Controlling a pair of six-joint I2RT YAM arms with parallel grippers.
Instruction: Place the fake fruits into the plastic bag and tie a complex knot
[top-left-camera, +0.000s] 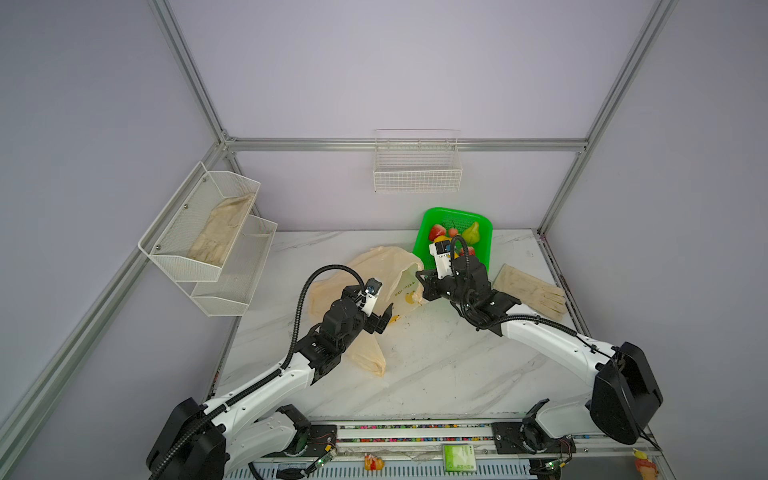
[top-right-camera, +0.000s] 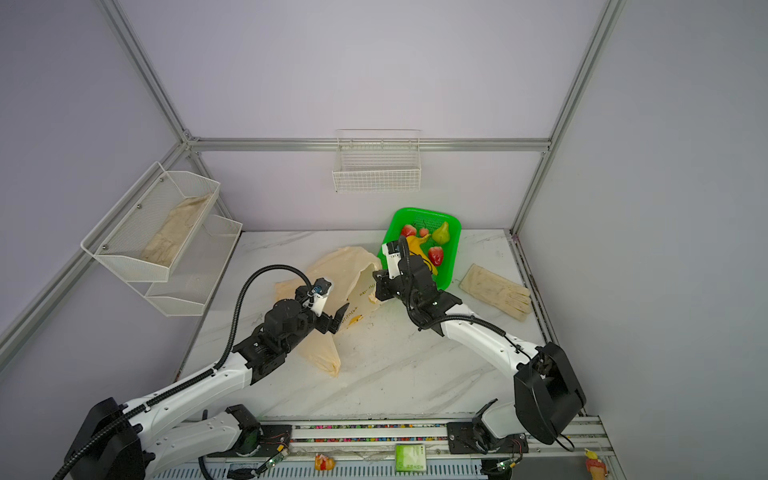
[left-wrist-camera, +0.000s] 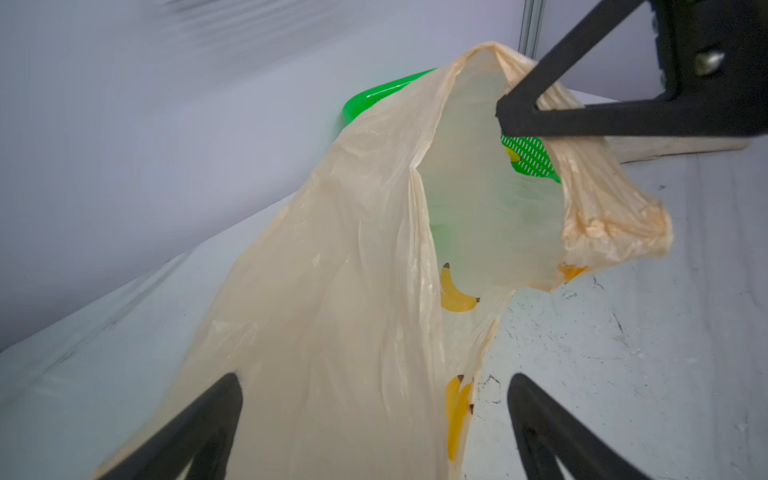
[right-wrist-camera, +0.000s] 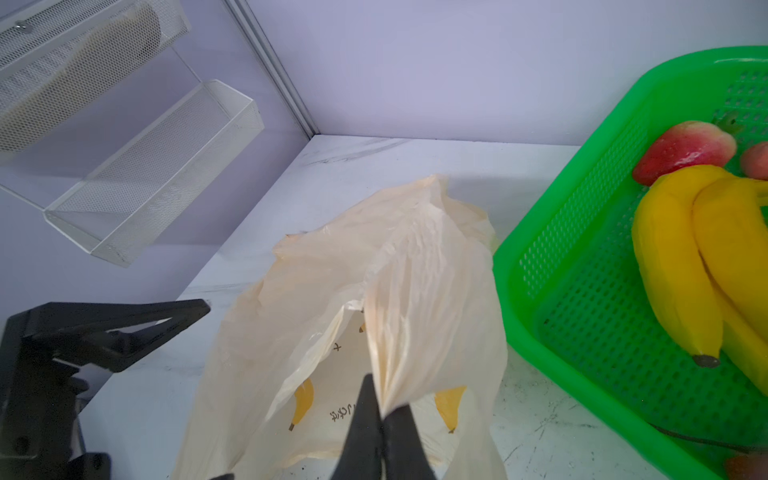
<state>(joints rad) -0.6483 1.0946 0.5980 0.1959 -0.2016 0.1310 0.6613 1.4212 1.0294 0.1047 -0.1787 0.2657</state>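
- The plastic bag lies crumpled on the marble table, mid-field in both top views and just beside the green basket. Its mouth is raised and gapes toward the left gripper.
- Your right gripper has its fingers pressed together on a gathered fold of the bag's rim. In the right wrist view you see the film fan out from between the tips.
- Your left gripper stands with its fingers spread wide. In the left wrist view the bag's near part runs between them; you cannot tell whether either finger touches the film.
- The fake fruits sit in the basket: the banana bunch in the middle, two strawberries, the pear toward the far rim, and the cherry between a strawberry and the pear.
- Printed yellow bananas and small dark text show on the bag's wall.
- A beige glove lies flat on the table to the right of the basket, apart from the bag.
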